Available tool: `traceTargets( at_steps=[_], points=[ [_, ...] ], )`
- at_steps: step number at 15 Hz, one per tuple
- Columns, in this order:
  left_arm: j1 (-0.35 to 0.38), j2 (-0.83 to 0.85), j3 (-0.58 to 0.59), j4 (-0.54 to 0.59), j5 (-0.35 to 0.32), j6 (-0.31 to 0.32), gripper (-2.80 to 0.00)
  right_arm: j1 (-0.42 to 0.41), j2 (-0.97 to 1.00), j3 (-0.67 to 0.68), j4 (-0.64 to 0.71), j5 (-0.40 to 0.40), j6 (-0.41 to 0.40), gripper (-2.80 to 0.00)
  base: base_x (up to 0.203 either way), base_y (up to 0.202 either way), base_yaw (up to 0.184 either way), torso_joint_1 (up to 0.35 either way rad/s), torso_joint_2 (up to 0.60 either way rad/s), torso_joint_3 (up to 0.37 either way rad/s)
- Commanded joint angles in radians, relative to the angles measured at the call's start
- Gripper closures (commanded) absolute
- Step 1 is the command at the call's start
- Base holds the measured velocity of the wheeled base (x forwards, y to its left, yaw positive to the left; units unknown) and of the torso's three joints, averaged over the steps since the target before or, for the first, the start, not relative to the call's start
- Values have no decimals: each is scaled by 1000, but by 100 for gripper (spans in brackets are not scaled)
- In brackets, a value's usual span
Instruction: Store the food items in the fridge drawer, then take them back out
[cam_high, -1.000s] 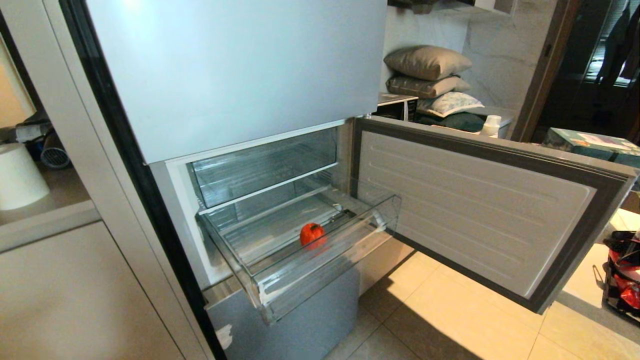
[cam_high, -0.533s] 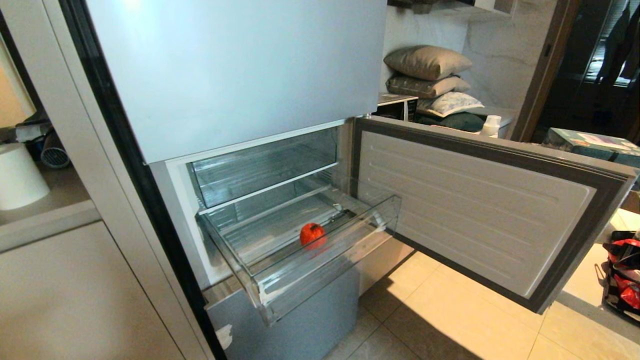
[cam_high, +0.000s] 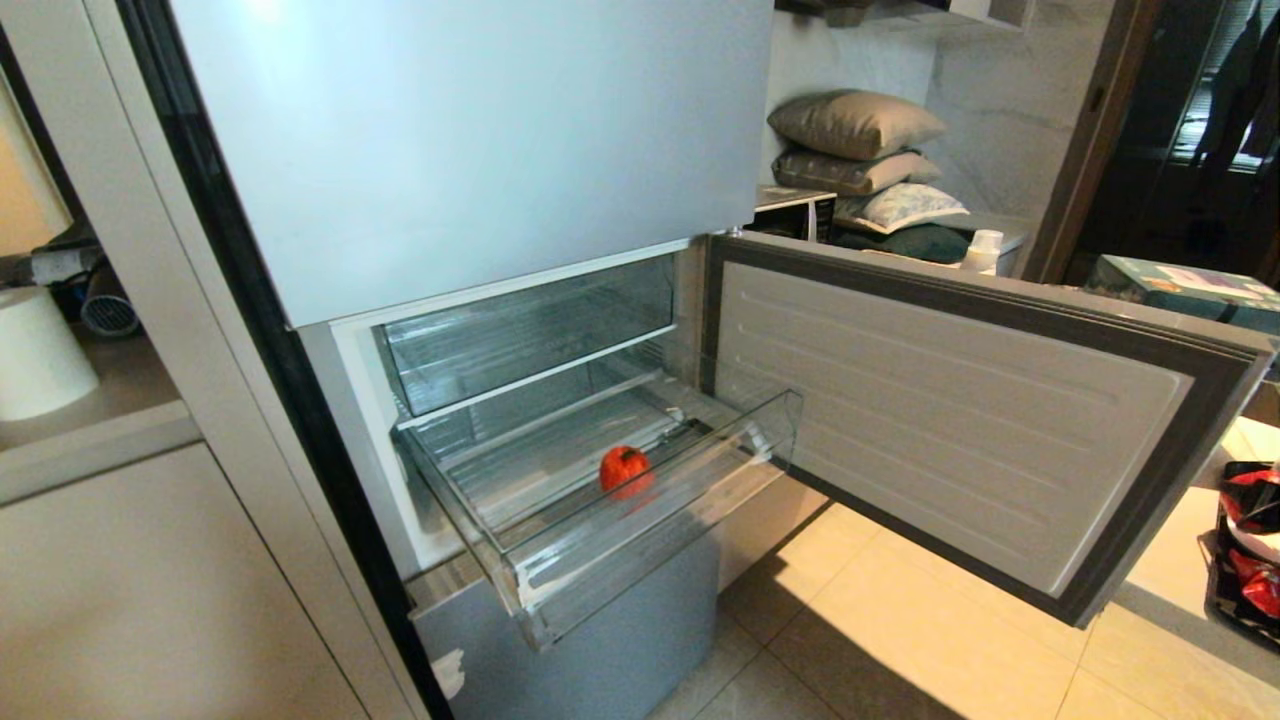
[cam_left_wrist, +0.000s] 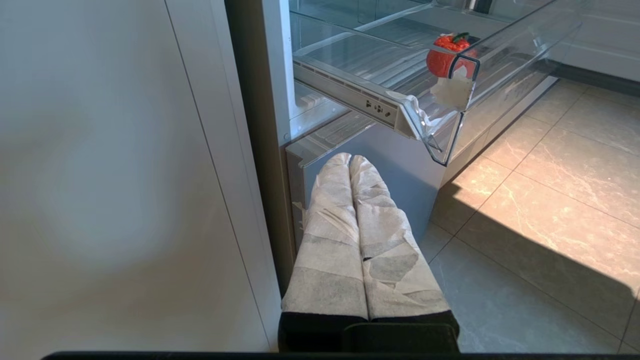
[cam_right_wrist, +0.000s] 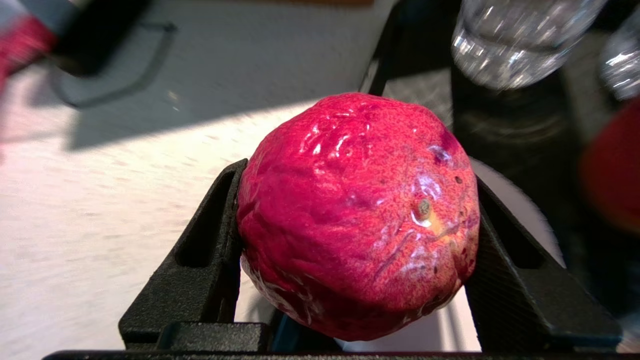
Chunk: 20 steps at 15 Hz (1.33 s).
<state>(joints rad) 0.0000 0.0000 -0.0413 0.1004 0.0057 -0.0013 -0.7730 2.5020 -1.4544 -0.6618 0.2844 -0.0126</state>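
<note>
The fridge drawer (cam_high: 560, 560) stands pulled out of the open compartment, its clear front wall toward the floor tiles. A round red item (cam_high: 625, 467) with a green stem rests on the ribbed drawer floor, just behind the front wall, right of the drawer's middle. From that item, the second clear compartment (cam_high: 530, 330) lies at 11 o'clock in the head view, and the open fridge door (cam_high: 960, 420) at 3 o'clock.

The left gripper (cam_left_wrist: 350, 159) hangs low beside the fridge, with the drawer's near corner at 1 o'clock from it in the left wrist view. Its jaws are pressed together, holding nothing (both fingers are wrapped in pale tape).

The right gripper (cam_right_wrist: 357, 220) is at the far right edge of the head view. In the right wrist view its black jaws are clamped on a wrinkled, glossy dark-red item (cam_right_wrist: 357, 215), one jaw against each side of it. This item is well away from the drawer, above a pale surface (cam_right_wrist: 100, 225). A clear bottle (cam_right_wrist: 520, 35) stands at 1 o'clock from it.
</note>
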Motion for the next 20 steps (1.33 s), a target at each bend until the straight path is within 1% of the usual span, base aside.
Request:
traceTargets(
  at_steps=[1, 5, 10, 12, 13, 14, 16, 17, 18, 20],
  points=[
    [0, 1, 0, 1, 0, 0, 0, -3, -232, 150, -1, -1, 5, 0, 0, 0, 0, 0, 0, 0],
    [0, 0, 0, 1, 0, 0, 0, -13, -671, 555, -2, -43, 0, 0, 0, 0, 0, 0, 0, 0],
    [0, 0, 0, 0, 0, 0, 0, -32, -1240, 1008, -1, -100, -10, 0, 0, 0, 0, 0, 0, 0],
    [0, 0, 0, 1, 0, 0, 0, -12, -1451, 1173, -1, -111, -15, 0, 0, 0, 0, 0, 0, 0],
    [0, 0, 0, 1, 0, 0, 0, 21, -1537, 1237, 0, -113, -17, 0, 0, 0, 0, 0, 0, 0],
    [0, 0, 0, 1, 0, 0, 0, 91, -1606, 1287, 3, -115, -18, 0, 0, 0, 0, 0, 0, 0],
    [0, 0, 0, 1, 0, 0, 0, 336, -1746, 1366, 31, -125, -17, 0, 0, 0, 0, 0, 0, 0],
    [0, 1, 0, 1, 0, 0, 0, 439, -1851, 1391, 79, -140, -16, 0, 0, 0, 0, 0, 0, 0],
    [0, 0, 0, 1, 0, 0, 0, 513, -1957, 1410, 153, -162, -17, 0, 0, 0, 0, 0, 0, 0],
    [0, 0, 0, -1, 0, 0, 0, 602, -2144, 1433, 329, -196, -19, 0, 0, 0, 0, 0, 0, 0]
  ],
)
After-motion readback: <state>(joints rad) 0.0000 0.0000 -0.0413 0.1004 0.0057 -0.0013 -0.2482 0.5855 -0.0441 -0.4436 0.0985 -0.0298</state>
